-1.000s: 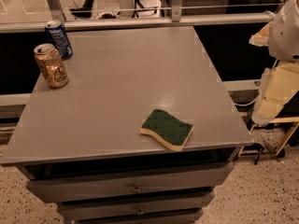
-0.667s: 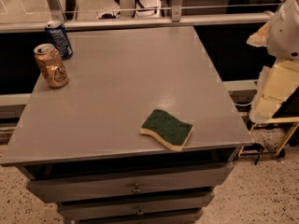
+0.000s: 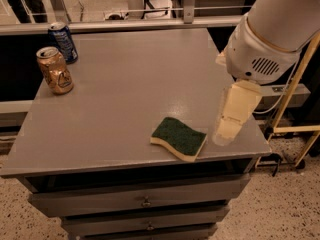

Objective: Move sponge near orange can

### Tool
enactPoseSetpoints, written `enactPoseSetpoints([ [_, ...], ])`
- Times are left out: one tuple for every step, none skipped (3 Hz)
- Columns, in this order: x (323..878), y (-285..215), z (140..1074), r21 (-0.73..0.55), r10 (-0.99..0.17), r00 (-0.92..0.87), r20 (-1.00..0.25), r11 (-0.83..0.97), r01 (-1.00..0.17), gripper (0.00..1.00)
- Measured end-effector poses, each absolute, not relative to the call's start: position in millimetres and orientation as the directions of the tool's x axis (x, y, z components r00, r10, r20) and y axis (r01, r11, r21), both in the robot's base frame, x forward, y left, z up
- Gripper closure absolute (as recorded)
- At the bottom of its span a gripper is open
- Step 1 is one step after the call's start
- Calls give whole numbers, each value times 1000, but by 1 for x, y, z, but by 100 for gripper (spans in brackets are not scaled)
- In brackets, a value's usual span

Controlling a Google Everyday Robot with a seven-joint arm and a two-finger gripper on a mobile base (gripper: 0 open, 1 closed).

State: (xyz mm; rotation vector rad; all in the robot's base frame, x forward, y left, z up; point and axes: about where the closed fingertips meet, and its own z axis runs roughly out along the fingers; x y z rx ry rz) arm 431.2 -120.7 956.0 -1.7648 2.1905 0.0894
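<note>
Presently, in the camera view, the sponge (image 3: 179, 138) lies flat on the grey surface (image 3: 125, 84), close to its near right corner. Its dark green scrub side faces up, and pale yellow foam shows along its near edge. It sits at a slant to the front edge of the surface, and nothing touches it.

The orange can (image 3: 55, 70) stands upright at the far left of the surface, well apart from the sponge, with its silver top showing. Just beyond it, slightly to the right, a dark blue can (image 3: 63, 42) also stands upright. The two are close, but I cannot tell whether they touch.

The robot's arm (image 3: 265, 49) comes in from the upper right as a large white rounded housing with a vent grille. Below it hangs the pale cream tool (image 3: 229, 124), at the right edge of the surface, just right of the sponge and apart from it. The tool is spread.

Under the surface are grey drawers (image 3: 145, 202) with small knobs. A yellow frame (image 3: 295, 129) stands over the speckled floor at the right.
</note>
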Motion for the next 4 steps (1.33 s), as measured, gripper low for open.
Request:
enactPoseSetpoints([
  [431, -121, 956, -154, -940, -181, -289, 232, -960, 0],
  [427, -118, 938, -113, -928, -196, -318, 242, -964, 0],
  [422, -110, 916, -77, -911, -223, -346, 265, -961, 0],
  [419, -89, 891, -47, -907, -231, -352, 263, -964, 0],
])
